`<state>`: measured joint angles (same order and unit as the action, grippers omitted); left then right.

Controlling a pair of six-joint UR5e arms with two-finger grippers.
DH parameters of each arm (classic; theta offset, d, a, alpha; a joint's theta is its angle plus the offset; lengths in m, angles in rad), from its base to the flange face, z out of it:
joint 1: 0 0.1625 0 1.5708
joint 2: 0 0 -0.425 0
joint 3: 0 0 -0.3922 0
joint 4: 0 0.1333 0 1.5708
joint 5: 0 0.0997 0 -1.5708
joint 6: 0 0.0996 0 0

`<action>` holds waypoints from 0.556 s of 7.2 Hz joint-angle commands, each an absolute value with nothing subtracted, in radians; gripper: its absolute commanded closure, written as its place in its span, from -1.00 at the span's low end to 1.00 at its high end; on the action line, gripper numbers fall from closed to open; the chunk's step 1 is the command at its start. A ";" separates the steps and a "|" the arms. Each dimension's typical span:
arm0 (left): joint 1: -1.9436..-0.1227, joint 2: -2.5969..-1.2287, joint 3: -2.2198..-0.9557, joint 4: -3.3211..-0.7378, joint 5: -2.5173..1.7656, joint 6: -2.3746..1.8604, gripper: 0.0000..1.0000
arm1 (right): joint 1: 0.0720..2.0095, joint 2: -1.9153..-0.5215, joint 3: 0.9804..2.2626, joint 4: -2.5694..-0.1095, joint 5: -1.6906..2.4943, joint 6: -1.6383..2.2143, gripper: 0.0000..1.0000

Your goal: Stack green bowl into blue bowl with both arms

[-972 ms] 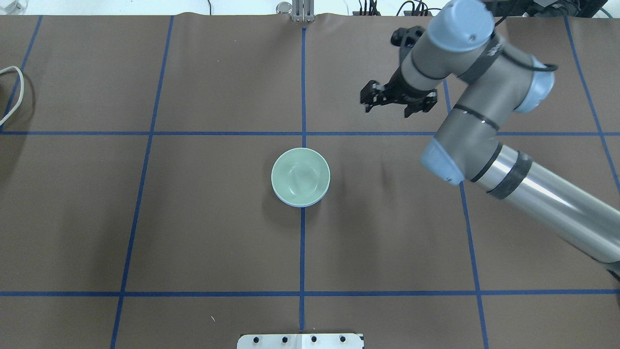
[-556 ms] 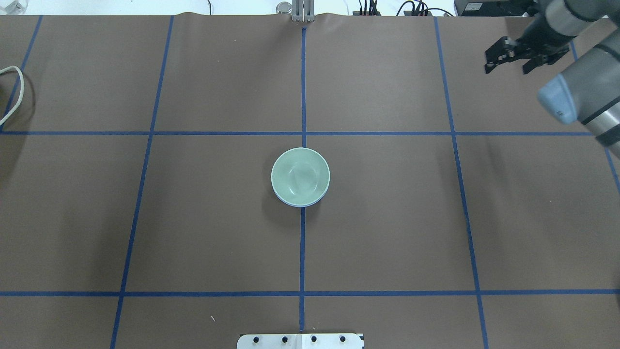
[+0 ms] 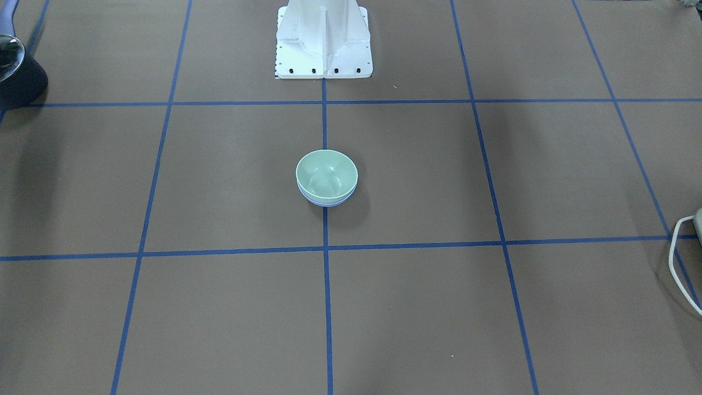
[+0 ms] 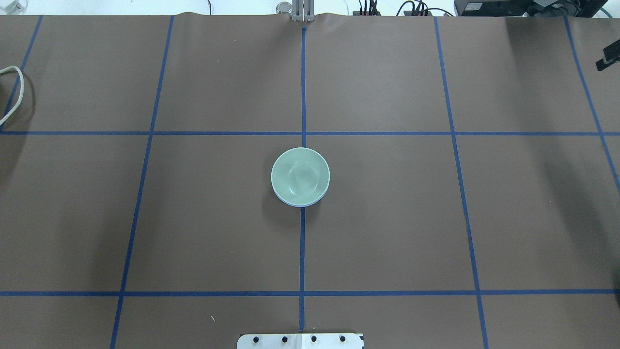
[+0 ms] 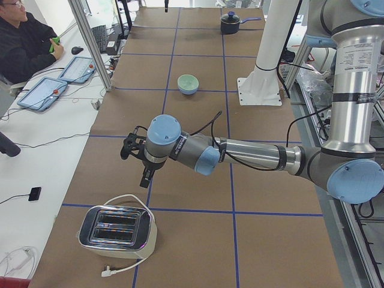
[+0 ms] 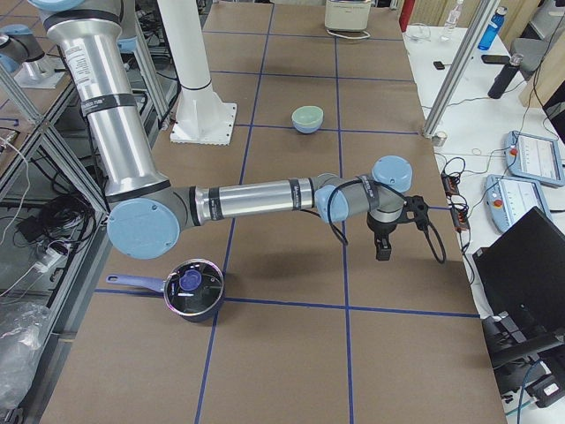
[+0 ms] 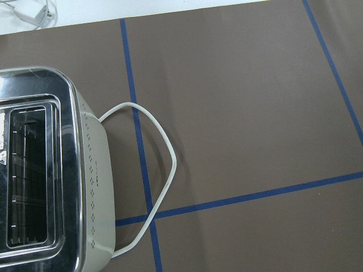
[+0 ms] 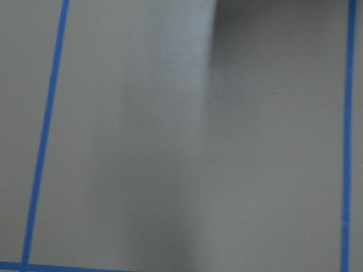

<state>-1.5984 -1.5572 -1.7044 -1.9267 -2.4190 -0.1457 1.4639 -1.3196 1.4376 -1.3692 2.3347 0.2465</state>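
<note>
The green bowl (image 4: 300, 175) sits nested inside the blue bowl (image 4: 296, 205) at the table's middle; only a thin blue rim shows under it. The two also show in the front-facing view, green bowl (image 3: 327, 174) on blue bowl (image 3: 328, 203). Only a black sliver of my right gripper (image 4: 609, 57) shows at the overhead view's right edge, far from the bowls; it also shows in the exterior right view (image 6: 382, 247), above the mat. My left gripper (image 5: 137, 162) shows only in the exterior left view, near a toaster. Both grippers are open.
A white-and-chrome toaster (image 5: 117, 231) with a white cable (image 7: 164, 164) stands at the table's left end. A dark pot (image 6: 192, 287) stands at the right end. The white pedestal (image 3: 323, 38) is on my side of the bowls. An operator (image 5: 24, 42) sits beside the table.
My right arm has swung away from the table's middle to the right and almost left the overhead view. The stacked bowls have not moved.
</note>
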 commanded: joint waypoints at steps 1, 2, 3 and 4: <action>-1.598 -1.557 -1.706 -1.927 -2.419 -0.146 -0.96 | 1.514 -1.397 1.477 -1.367 2.345 0.196 -1.00; -1.600 -1.557 -1.707 -1.927 -2.421 -0.146 -0.96 | 1.513 -1.417 1.498 -1.368 2.345 0.196 -1.00; -1.600 -1.557 -1.707 -1.927 -2.421 -0.146 -0.96 | 1.513 -1.422 1.500 -1.367 2.345 0.196 -1.00; -1.600 -1.557 -1.707 -1.927 -2.421 -0.146 -0.96 | 1.514 -1.427 1.514 -1.370 2.347 0.196 -1.00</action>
<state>-1.5996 -1.5570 -1.7070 -1.9267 -2.4204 -0.1457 1.5124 -1.4180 1.5001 -1.3679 2.3458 0.1971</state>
